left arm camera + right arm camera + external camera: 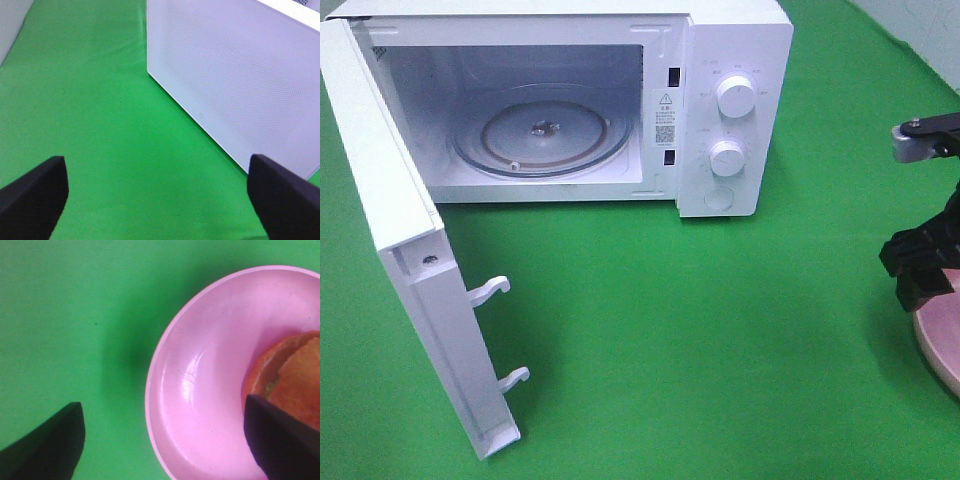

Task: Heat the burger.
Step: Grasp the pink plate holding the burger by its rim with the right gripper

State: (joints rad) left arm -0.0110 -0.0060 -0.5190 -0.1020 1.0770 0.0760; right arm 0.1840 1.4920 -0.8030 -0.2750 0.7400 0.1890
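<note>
The burger (290,380), with an orange-brown bun and a hint of green, lies on the round pink plate (210,365); only part of it shows at the edge of the right wrist view. My right gripper (162,405) hovers open above the plate's rim, one finger over the burger and the other over the green cloth. From the high camera, the right gripper (920,280) stands at the far right edge over the pink plate (940,345), and the burger is hidden there. My left gripper (156,159) is open and empty above the cloth, beside the microwave door (240,75).
A white microwave (720,100) stands at the back left with its door (400,250) swung wide open toward the front. Its glass turntable (545,135) is bare. Two latch hooks (490,290) jut from the door's edge. Green cloth (700,340) covers the table.
</note>
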